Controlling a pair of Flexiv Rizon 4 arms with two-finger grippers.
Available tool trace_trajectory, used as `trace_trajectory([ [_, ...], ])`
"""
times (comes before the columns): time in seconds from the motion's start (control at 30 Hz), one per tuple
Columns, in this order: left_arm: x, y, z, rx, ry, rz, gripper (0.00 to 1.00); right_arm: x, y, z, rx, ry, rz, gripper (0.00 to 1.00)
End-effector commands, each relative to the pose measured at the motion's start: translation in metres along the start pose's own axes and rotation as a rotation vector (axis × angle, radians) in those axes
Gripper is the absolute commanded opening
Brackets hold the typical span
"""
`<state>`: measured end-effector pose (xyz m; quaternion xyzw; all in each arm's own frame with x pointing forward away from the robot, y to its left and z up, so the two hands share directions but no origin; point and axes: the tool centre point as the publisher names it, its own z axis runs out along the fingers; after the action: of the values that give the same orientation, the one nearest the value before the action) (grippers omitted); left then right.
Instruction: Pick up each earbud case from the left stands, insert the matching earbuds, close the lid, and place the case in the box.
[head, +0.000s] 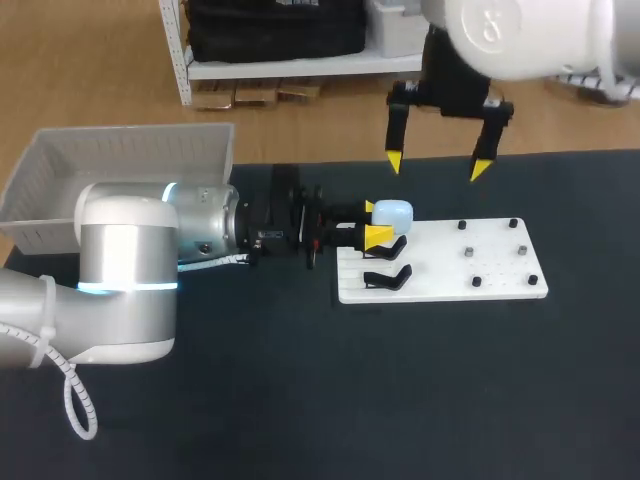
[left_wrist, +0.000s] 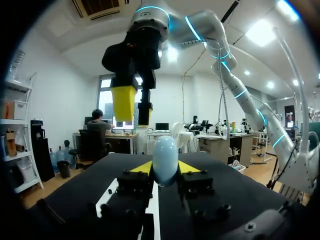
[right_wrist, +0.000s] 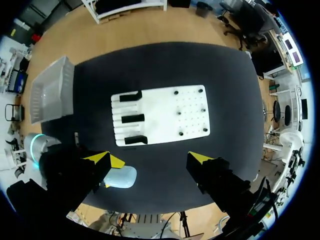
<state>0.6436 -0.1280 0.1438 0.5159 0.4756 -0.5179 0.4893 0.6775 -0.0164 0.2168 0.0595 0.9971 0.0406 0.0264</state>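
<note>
Our left gripper (left_wrist: 165, 169) up front first: its yellow tips are pinched onto the pale blue earbud case (left_wrist: 165, 160), one pad on each side, so it's a proper hold across the case's thinnest way. From that wrist's own view the case stands on edge between the fingers and sticks up well above the tips. From our right wrist view it also pokes out ahead of the tips along the fingers' line. So the narrow axis runs finger to finger and the longer ones run up and forward. We can't call which of those two is longest, and we can't tell which way the lid seam or hinge faces either. The case is held up off the black stands (head: 388, 277), over the stand end of the white board (head: 440, 265). Our right gripper (head: 438, 165) hangs higher up, fingers spread wide with nothing between them. Here's the bit that matters: the case isn't under that gap, it's down below and off beside the finger nearest our left arm (head: 120, 250). We reckon the right arm draws away while the left carries the case toward the box; the small dark bits (head: 468, 252) at the board's other end are presumably earbuds but too small to say. The box (head: 120, 160) sits back behind the left fingers.
</note>
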Motion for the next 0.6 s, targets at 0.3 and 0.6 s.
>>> trace_trajectory([
  [0.3,-0.038,0.015,-0.066,-0.156,0.095,0.096,0.00,0.024,-0.025,-0.027,-0.052,-0.168,0.009,1.00],
  [0.6,-0.092,0.047,-0.162,-0.388,0.193,0.207,0.00,0.024,-0.025,-0.027,-0.052,-0.168,0.009,1.00],
])
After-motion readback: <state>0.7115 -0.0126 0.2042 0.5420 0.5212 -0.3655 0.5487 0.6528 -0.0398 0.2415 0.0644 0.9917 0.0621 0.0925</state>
